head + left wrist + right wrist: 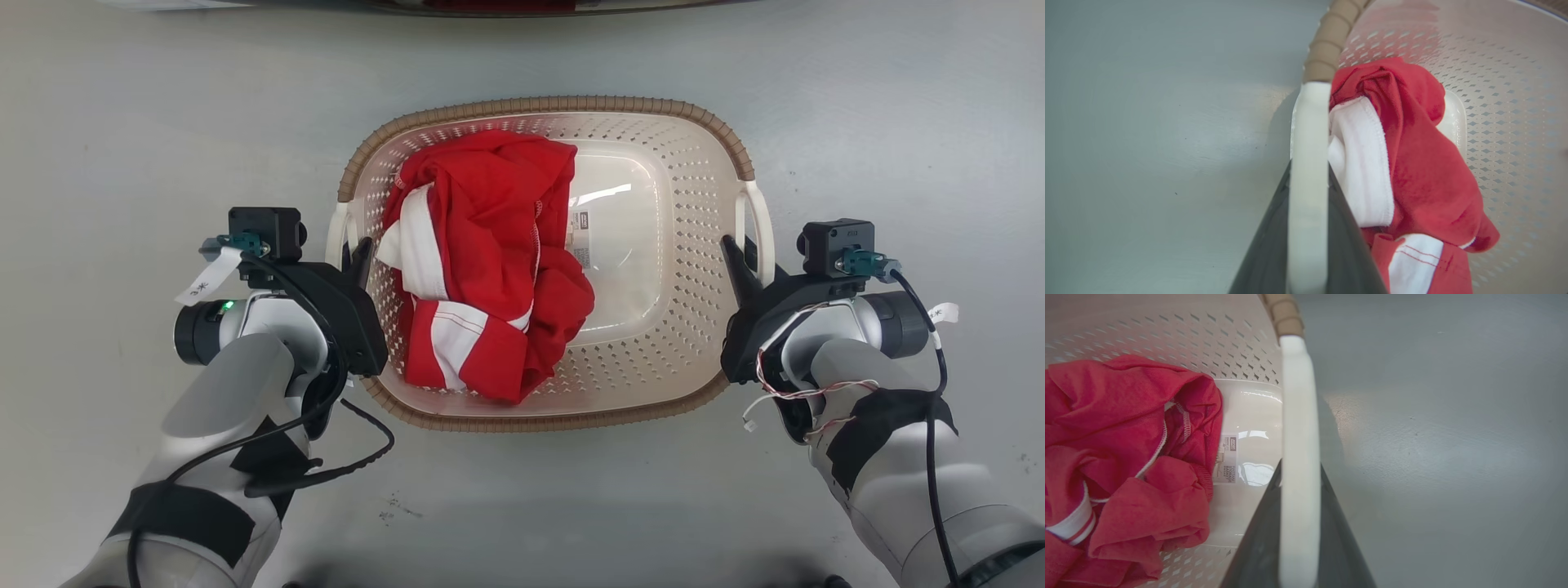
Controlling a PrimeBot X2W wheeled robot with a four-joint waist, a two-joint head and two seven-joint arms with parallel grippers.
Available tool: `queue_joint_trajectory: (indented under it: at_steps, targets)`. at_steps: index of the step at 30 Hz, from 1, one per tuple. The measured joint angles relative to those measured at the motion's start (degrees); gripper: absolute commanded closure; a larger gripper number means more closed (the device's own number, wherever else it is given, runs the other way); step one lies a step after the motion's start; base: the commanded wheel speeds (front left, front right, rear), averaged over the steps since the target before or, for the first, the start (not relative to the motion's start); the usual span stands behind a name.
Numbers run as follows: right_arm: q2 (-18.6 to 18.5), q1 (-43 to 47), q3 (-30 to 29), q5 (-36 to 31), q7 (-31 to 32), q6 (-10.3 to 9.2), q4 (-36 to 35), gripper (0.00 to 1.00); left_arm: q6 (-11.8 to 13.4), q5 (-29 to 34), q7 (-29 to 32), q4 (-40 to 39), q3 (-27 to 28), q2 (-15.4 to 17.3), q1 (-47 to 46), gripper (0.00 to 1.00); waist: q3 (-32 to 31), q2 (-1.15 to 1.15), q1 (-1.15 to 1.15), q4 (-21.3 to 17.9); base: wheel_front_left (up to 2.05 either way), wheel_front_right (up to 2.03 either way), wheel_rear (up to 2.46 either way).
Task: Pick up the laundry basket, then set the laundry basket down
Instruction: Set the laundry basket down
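Floor (122, 122), grey, spreads wide on every side of the laundry basket (653, 139), which lies midway between both arms, its brown rim (555, 104) well apart from a dark strip (490, 5) beyond. A red-and-white garment (490, 269) is heaped in its left half. The left end effector (359, 255) is clamped on the left white handle (336, 233), the right end effector (732, 251) on the right handle (763, 220).

Smooth pale grey floor (522, 506), faint dark scuffs (400, 510), soft glare — dark strip (490, 5) at far edge.
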Motion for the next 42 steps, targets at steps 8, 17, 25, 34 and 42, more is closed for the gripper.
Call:
queue_joint_trajectory:
  at_steps: [8, 17, 25, 34, 42]
  targets:
    - [-0.3, -0.04, 0.48, -0.12, -0.4, -0.01, 0.6, 0.0, -0.07, -0.02, 0.13, 0.58, -0.81, 0.18, -0.14, 0.0, -0.62, 0.0, 0.0, 0.21, 0.0, 0.0, 0.0]
    - [-0.93, -0.05, 0.36, -0.2, -1.51, -0.24, 1.18, 0.0, -0.07, -0.66, -0.21, 0.98, -1.02, 0.48, -0.15, 0.0, -2.61, 0.0, 0.0, 0.38, 0.0, 0.0, 0.0]
    - [-0.87, 0.3, 0.13, -0.2, -2.4, -0.01, -0.14, 0.0, -0.07, -1.1, -4.08, 1.08, -0.97, 1.16, 0.52, 0.0, -6.51, 0.0, 0.0, 0.22, 0.0, 0.0, 0.0]
    - [-0.77, 4.69, -1.24, -0.01, -2.59, -0.05, -1.88, 0.0, -0.07, -0.94, -8.78, 0.26, -2.03, 2.11, 4.7, 0.0, -12.63, 0.0, 0.0, -0.33, 0.0, 0.0, 0.0]
    - [-1.43, 9.26, -3.24, -0.01, -2.59, -0.68, -6.21, 0.0, -0.07, -0.38, -10.25, -2.33, -2.5, 2.11, 8.32, 0.0, -19.01, 0.0, 0.0, -0.62, 0.0, 0.0, 0.0]
